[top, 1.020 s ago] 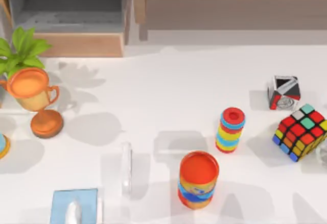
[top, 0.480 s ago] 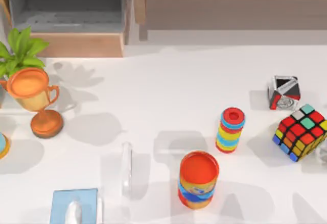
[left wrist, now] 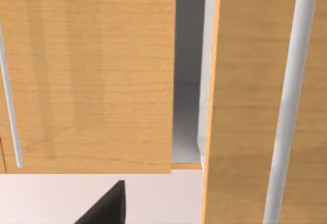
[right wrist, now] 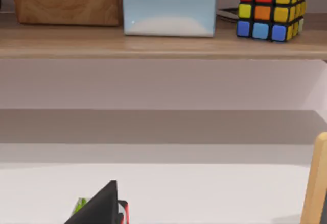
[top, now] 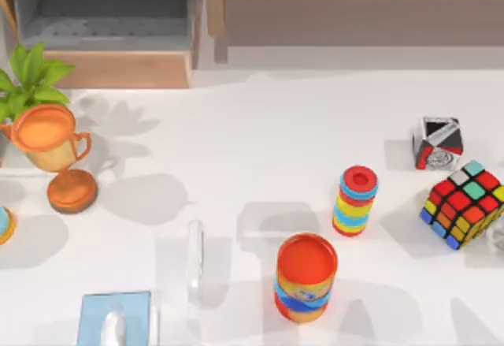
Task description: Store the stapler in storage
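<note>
The stapler [top: 194, 261] is a slim, pale, almost see-through bar lying lengthwise on the white table, front left of centre in the top view. It sits just left of the orange can [top: 305, 277]. The storage [top: 102, 15] is an open grey compartment with a wooden front at the back left. In the left wrist view, a dark part of my left gripper [left wrist: 104, 207] hangs before wooden cabinet fronts [left wrist: 87, 76] with a narrow gap between them. A dark part of my right gripper [right wrist: 99, 206] hangs above the white table in the right wrist view, facing a shelf.
An orange trophy [top: 49, 145] and a green plant [top: 31, 74] stand at the left. A light blue tissue box [top: 114, 318] lies at the front left. A striped ring stack [top: 355, 200], a colour cube [top: 465, 202] and a black-white-red cube [top: 437, 143] stand at the right.
</note>
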Available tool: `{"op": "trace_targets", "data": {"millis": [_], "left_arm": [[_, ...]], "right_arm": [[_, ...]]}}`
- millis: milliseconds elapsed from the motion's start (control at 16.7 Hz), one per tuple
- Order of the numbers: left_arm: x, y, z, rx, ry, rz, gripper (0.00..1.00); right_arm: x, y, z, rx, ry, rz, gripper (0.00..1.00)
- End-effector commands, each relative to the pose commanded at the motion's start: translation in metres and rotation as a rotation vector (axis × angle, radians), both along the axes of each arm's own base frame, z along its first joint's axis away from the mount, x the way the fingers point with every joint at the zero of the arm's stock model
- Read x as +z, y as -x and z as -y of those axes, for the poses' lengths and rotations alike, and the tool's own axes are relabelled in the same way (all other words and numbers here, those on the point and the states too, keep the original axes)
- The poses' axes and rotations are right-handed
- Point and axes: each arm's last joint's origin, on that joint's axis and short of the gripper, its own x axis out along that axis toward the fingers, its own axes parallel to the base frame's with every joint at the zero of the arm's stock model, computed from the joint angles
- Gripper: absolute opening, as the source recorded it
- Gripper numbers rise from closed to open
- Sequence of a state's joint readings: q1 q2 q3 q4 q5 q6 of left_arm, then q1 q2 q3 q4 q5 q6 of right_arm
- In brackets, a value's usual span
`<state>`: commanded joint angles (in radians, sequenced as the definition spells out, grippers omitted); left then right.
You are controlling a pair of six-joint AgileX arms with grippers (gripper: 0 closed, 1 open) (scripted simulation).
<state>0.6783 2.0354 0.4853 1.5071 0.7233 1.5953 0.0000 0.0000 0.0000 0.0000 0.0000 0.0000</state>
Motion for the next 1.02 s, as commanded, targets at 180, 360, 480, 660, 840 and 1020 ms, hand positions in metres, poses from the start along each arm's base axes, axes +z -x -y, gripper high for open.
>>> {"op": "trace_targets", "data": {"millis": [180, 360, 480, 660, 840, 1020], "left_arm": [[0.0, 0.004, 0.0, -0.001, -0.001, 0.001, 1.0], [0.0, 0.017, 0.0, -0.001, -0.001, 0.001, 1.0], [0.0, 0.02, 0.0, -0.001, -0.001, 0.001, 1.0], [-0.001, 0.018, 0.0, -0.004, 0.002, -0.002, 1.0], [0.011, 0.019, -0.007, 0.023, 0.019, 0.035, 1.0], [0.036, 0.018, -0.018, 0.066, 0.092, 0.105, 1.0]], "right_arm": [[0.0, 0.0, 0.0, 0.0, 0.0, 0.0, 1.0], [0.0, 0.0, 0.0, 0.0, 0.0, 0.0, 1.0], [0.0, 0.0, 0.0, 0.0, 0.0, 0.0, 1.0], [0.0, 0.0, 0.0, 0.0, 0.0, 0.0, 1.0], [0.0, 0.0, 0.0, 0.0, 0.0, 0.0, 1.0], [0.0, 0.0, 0.0, 0.0, 0.0, 0.0, 1.0]]}}
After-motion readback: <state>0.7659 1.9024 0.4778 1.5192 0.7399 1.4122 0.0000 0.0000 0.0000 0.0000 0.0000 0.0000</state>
